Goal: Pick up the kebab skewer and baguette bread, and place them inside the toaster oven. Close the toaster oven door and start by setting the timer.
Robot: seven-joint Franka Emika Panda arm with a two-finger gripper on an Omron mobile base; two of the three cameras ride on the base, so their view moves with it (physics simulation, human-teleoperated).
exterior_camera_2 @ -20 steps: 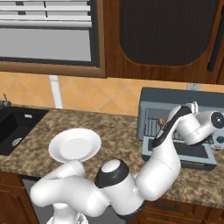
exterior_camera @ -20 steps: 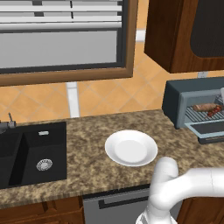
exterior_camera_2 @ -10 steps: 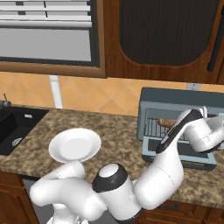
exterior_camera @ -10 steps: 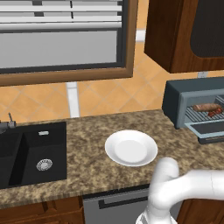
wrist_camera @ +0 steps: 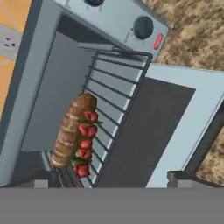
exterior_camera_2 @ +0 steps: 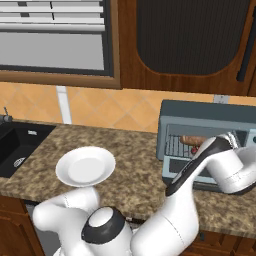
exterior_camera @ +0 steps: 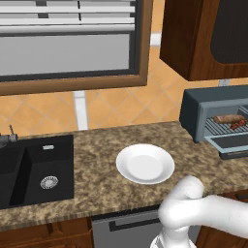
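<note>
The toaster oven (exterior_camera: 193, 114) stands at the counter's right end with its door (wrist_camera: 175, 127) dropped flat. On the wire rack (wrist_camera: 113, 87) inside, the baguette bread (wrist_camera: 70, 131) lies lengthwise, and the kebab skewer (wrist_camera: 85, 144) rests right against it. Both also show through the oven's mouth, the baguette (exterior_camera: 227, 118) just behind the skewer (exterior_camera: 237, 125). My gripper (wrist_camera: 111, 181) hovers open over the lowered door, just outside the oven mouth, with nothing between its fingers. Two dark knobs (wrist_camera: 143, 27) and a red button (wrist_camera: 157, 41) sit on the oven's control panel.
A white plate (exterior_camera: 145, 163) lies bare mid-counter, left of the oven. A black sink (exterior_camera: 34, 169) is sunk into the counter's far left. Dark wooden cabinets (exterior_camera_2: 190, 40) hang above the oven. A wall outlet (wrist_camera: 8, 41) sits behind the oven.
My hand has drawn back from the oven mouth, moving right and lower in the right base view. The bread and skewer stay on the rack, and the jaws stay open.
</note>
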